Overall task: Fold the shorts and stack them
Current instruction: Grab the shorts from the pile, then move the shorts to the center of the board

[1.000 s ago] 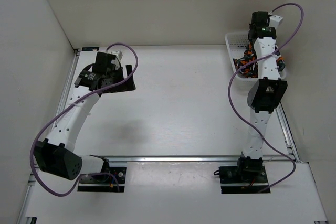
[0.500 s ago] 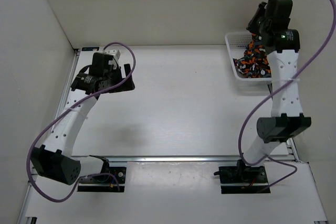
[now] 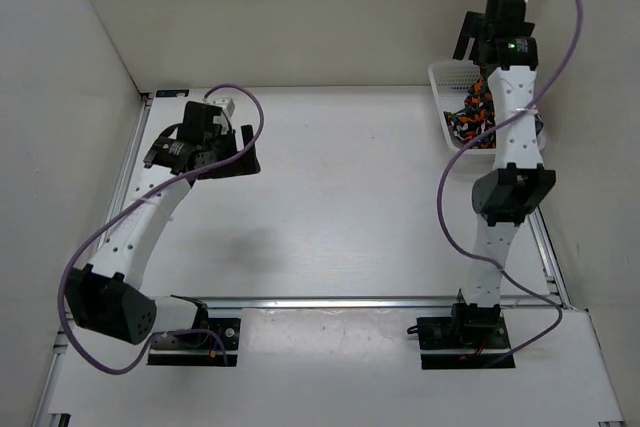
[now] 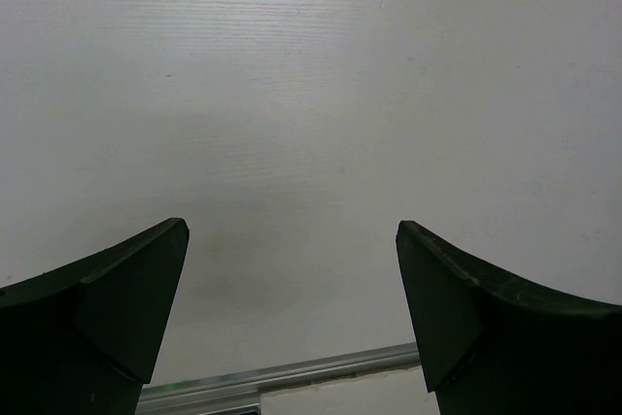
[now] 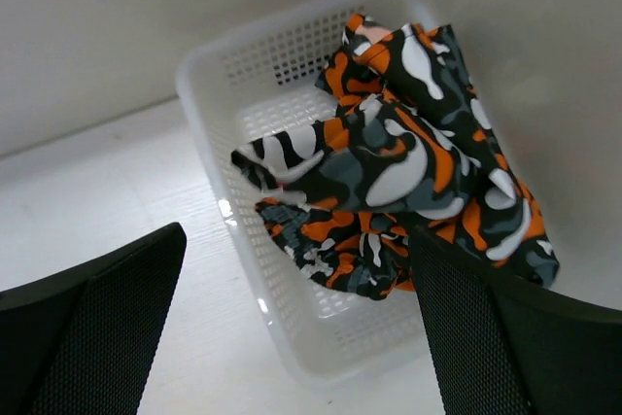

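left fingers: spread wide, holding nothing, above the surface | right fingers: spread wide, holding nothing, above the basket | shorts: crumpled in the white mesh basket at the surface's far right corner, spilling over one rim

1. We see a white table whose surface shows a faint, fine grain in the left wrist view.
2. We find a white plastic mesh basket at the table's far right corner, close to the back and right walls. Its sides and floor are perforated, and its rim is solid.
3. Plain pale walls close the table in on the left, back and right.
4. A silver metal rail crosses the table's near side.
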`<action>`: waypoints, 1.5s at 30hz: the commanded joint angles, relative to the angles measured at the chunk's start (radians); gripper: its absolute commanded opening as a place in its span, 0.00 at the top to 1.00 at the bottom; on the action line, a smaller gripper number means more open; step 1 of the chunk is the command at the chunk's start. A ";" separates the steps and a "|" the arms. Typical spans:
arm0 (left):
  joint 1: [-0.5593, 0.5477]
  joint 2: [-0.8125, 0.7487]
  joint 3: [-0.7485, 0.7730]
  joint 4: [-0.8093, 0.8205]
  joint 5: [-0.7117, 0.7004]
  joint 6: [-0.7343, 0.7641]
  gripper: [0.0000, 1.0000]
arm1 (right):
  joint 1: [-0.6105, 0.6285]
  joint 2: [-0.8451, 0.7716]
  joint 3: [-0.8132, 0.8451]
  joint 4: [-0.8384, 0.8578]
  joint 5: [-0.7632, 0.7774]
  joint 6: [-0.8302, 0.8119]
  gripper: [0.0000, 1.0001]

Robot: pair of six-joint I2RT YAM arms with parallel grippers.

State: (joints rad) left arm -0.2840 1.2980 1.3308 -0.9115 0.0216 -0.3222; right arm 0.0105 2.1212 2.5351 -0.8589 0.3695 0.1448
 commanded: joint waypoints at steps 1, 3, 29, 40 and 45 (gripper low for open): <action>0.003 0.065 0.045 0.010 -0.020 0.029 0.00 | 0.003 0.093 0.085 0.041 0.068 -0.080 0.00; 0.003 0.092 0.045 0.010 -0.020 0.040 0.00 | 0.003 0.132 0.085 0.098 0.132 -0.080 0.00; 0.255 0.001 -0.042 -0.062 0.021 -0.061 0.00 | 0.375 -0.512 -0.304 0.402 -0.598 0.191 1.00; 0.413 -0.080 0.054 -0.130 0.150 -0.062 0.00 | 0.782 -0.691 -0.991 0.184 -0.308 0.220 0.00; 0.330 -0.069 -0.040 -0.058 0.262 -0.046 0.11 | 0.461 -0.927 -1.193 0.187 -0.334 0.253 0.05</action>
State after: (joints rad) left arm 0.0910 1.2381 1.3369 -1.0000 0.1688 -0.3943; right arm 0.6468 1.4441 1.3384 -0.6876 -0.0299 0.3691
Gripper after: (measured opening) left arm 0.917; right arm 0.957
